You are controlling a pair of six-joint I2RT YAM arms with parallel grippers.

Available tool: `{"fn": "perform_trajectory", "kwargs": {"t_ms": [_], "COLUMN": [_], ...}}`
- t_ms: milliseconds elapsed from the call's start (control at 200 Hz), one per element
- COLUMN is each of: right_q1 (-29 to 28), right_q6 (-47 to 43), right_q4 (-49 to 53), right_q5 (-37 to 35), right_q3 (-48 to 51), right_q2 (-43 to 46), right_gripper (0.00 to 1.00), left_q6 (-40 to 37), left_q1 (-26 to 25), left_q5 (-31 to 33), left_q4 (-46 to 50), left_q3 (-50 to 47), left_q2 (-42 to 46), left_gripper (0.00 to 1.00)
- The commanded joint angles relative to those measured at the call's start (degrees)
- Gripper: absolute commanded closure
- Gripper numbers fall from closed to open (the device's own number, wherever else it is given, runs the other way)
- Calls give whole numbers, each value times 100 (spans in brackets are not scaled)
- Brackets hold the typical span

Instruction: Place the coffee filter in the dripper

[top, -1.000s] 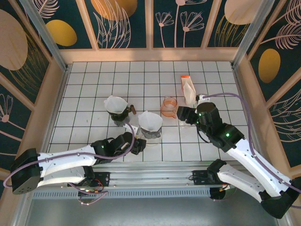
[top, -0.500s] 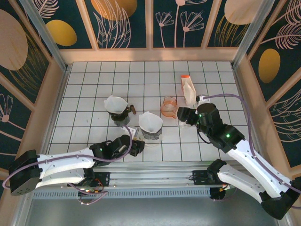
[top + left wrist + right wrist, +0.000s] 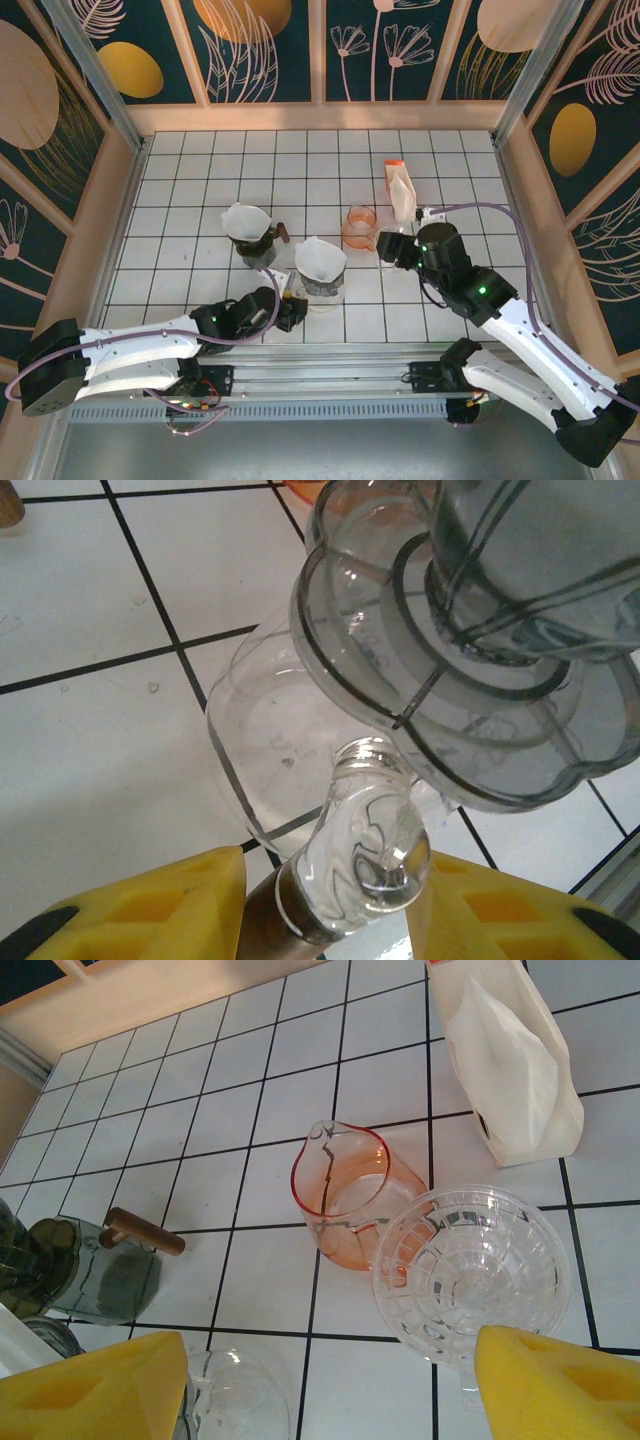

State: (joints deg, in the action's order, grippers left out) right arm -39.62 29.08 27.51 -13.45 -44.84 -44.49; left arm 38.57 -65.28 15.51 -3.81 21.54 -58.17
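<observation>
Near the centre of the table [image 3: 200,170]: clear glass carafe [image 3: 322,285] with a dripper [image 3: 470,680] stacked on top, and a white coffee filter [image 3: 320,258] sitting open in that dripper. Left fingers [image 3: 120,915], yellow, stand on either side of the carafe's glass handle [image 3: 370,850], close against it; cannot tell whether they actually clamp it.

Left of the clear carafe: dark carafe [image 3: 255,250] with a brown wooden handle [image 3: 140,1230], a second white filter [image 3: 245,218] in its top.

Right of centre: orange glass cup [image 3: 345,1190], and next to it an empty clear dripper [image 3: 470,1275]; the two overlap in the right wrist view. Right fingers [image 3: 560,1385] are spread wide apart, holding nothing, with the empty dripper just beyond them. Farther back, a white pouch [image 3: 510,1070] with an orange cap
</observation>
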Motion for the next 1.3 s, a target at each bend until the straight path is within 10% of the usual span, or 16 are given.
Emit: {"fn": "perform_trajectory", "kwargs": {"t_ms": [0, 1291], "right_q1": [47, 53], "right_q6": [71, 54], "right_q4": [-46, -36], "right_q5": [-52, -80], "right_q3": [70, 217], "right_q2": [91, 392], "right_gripper": [24, 24], "left_q6": [-103, 42], "left_q1": [-46, -34], "left_q5": [36, 1063], "left_q4": [-350, -68], "left_q3": [-124, 1014], "left_q2": [-19, -1285], "left_gripper": [56, 65]}}
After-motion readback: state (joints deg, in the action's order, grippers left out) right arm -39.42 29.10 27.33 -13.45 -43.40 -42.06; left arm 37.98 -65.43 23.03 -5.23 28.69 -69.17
